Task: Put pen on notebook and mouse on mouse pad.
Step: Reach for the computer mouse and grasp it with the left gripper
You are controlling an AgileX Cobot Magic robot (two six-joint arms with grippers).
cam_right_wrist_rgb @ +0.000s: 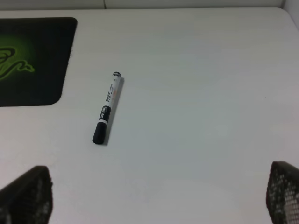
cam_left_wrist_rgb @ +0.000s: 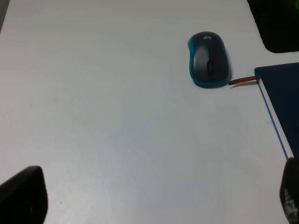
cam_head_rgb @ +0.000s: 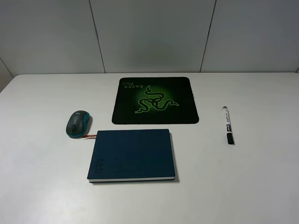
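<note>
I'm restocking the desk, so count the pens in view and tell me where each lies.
1. The pen lies on the table, right of the mouse pad and notebook, touching neither. No other shows; the closed notebook could hide one.

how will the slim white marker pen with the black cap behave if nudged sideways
The slim white marker pen looks round and lies flat on the smooth white table, so it would probably roll. Being so thin, it is likely light and rigid. Its smooth barrel may slip when pinched.

Bright, even light (soft shadows)
</note>
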